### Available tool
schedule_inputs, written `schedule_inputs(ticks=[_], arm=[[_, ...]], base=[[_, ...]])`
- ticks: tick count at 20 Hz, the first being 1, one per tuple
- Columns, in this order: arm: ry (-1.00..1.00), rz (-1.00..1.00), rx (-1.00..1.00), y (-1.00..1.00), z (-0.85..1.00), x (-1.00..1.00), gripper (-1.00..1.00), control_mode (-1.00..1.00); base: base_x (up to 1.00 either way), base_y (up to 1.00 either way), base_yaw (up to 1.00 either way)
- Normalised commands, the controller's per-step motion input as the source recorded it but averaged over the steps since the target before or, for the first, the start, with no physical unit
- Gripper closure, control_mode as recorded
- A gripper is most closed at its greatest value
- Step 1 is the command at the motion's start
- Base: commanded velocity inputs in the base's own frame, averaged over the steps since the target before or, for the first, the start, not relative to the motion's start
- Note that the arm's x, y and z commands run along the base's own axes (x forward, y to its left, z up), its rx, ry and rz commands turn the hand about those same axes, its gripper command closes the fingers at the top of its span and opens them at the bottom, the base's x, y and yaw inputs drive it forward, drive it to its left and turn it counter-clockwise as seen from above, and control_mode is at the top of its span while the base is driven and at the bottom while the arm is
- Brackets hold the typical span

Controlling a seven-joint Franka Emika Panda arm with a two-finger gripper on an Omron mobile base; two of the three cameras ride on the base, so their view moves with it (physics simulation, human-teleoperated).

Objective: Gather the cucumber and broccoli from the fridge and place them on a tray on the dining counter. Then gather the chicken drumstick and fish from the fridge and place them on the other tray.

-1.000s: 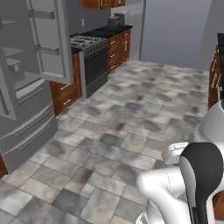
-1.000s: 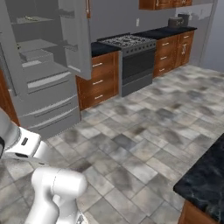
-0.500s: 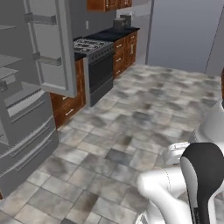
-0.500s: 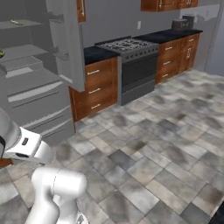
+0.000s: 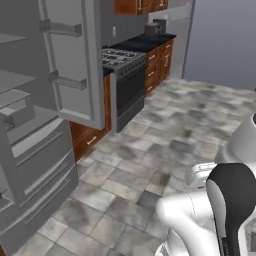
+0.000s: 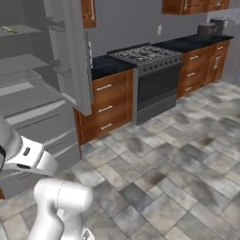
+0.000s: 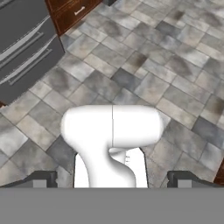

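My claw (image 7: 112,178): spread wide and empty; in the hand view my two dark finger tips (image 7: 40,178) stand far apart at the bottom, pointing down at the floor, with nothing between them.
Under my claw: grey stone floor tiles (image 7: 175,65), mottled light and dark, well below the tips.
Fridge drawers: in the hand view the grey drawer fronts (image 7: 26,48) sit at the upper left, closed, with long bar handles running across them.
Fridge (image 5: 30,150): tall grey steel, at the left of both base views, its upper doors swung open; one open door (image 5: 70,60) juts out toward the stove, with bare rails on its inner side.
Fridge shelves (image 6: 23,61): grey shelves show inside the open upper part in the right base view. On the top one, at the far left edge, lies something thin and yellowish-green (image 6: 8,30); it is too small to tell what it is.
Task food: I cannot make out the cucumber, broccoli, drumstick or fish for certain in these views.
Cabinets (image 6: 105,110): brown wooden drawers just beside the fridge, under a black counter top (image 6: 105,64).
Stove (image 6: 150,79): dark range with burner grates, standing between cabinet runs.
Far counter: a small dark appliance (image 6: 206,29) sits on it near the corner; more wooden cabinets (image 6: 192,5) hang above.
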Motion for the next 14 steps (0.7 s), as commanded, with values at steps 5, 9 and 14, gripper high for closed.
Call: schedule_inputs(ticks=[5, 9, 14], arm=[[0.0, 0.0, 0.0, 0.0, 0.0, 0.0, -1.0, 1.0], [0.0, 0.0, 0.0, 0.0, 0.0, 0.0, -1.0, 1.0], [0.0, 0.0, 0.0, 0.0, 0.0, 0.0, -1.0, 1.0]], base=[[1.0, 0.18, 0.27], [1.0, 0.07, 0.34], [0.99, 0.07, 0.36]])
